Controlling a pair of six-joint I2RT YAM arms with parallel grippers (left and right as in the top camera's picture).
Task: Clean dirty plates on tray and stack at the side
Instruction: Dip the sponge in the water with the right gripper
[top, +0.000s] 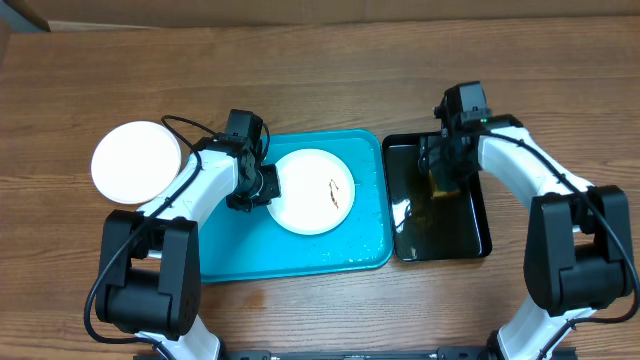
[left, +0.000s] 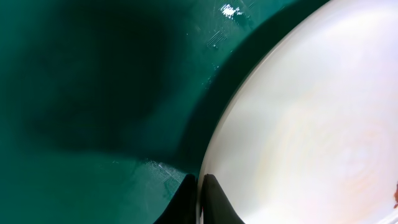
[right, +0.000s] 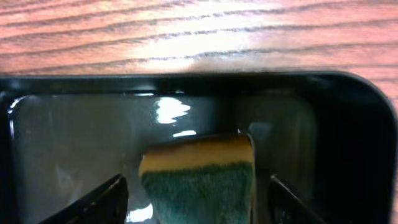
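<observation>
A white plate (top: 312, 190) with a small brown smear lies on the turquoise tray (top: 240, 255). My left gripper (top: 262, 187) is shut on the plate's left rim; the left wrist view shows both fingers (left: 200, 199) pinching the rim of the plate (left: 311, 124) above the tray floor (left: 93, 93). A clean white plate (top: 135, 162) lies on the table left of the tray. My right gripper (top: 448, 172) is open over the black tray (top: 470, 235), its fingers (right: 196, 199) on either side of a yellow-and-green sponge (right: 199, 177), not touching it.
The black tray (right: 348, 137) holds shiny liquid and sits just right of the turquoise tray. Wooden table (top: 330, 80) extends behind both trays.
</observation>
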